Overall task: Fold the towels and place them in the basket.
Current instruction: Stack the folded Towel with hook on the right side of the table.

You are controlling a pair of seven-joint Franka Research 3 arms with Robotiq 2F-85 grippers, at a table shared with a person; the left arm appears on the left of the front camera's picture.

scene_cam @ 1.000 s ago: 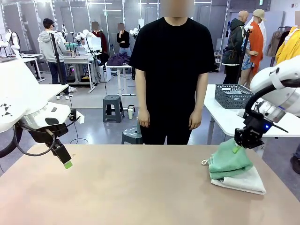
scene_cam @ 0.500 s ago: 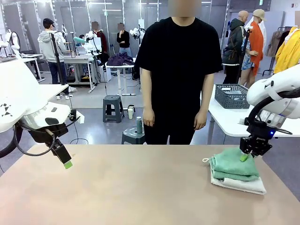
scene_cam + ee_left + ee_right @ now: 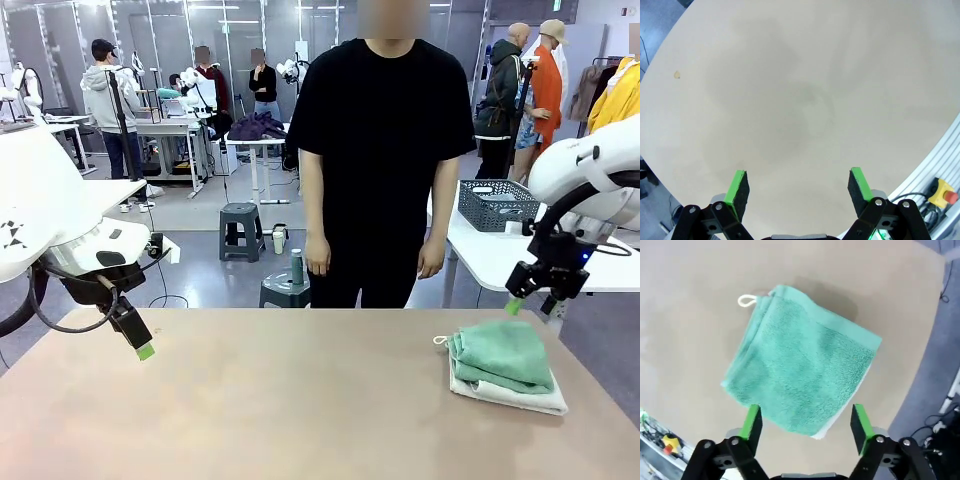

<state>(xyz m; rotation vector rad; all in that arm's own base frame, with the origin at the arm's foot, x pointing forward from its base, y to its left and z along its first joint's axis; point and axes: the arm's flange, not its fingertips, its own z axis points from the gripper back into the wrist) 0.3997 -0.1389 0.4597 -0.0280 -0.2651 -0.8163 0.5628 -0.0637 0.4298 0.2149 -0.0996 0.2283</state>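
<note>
The green towel (image 3: pixel 500 355) lies folded on top of the folded cream-white towel (image 3: pixel 515 396) near the table's right edge. In the right wrist view the green towel (image 3: pixel 800 360) covers most of the white one (image 3: pixel 827 428), and its loop points away from me. My right gripper (image 3: pixel 520 300) (image 3: pixel 806 410) hangs open a little above the stack and holds nothing. At the left, my left gripper (image 3: pixel 140 345) (image 3: pixel 797 172) is open over bare tabletop. The dark grey basket (image 3: pixel 497 203) stands on a white table behind, at the right.
A person (image 3: pixel 380 150) stands at the far edge of the tan table (image 3: pixel 280 400) with both hands hanging down. Two stools (image 3: pixel 240 230) stand on the floor behind. The stack sits close to the table's right edge.
My right gripper has opened, let go of the green towel and risen off it. The towel has settled flat on the white one. The left arm has not moved.
</note>
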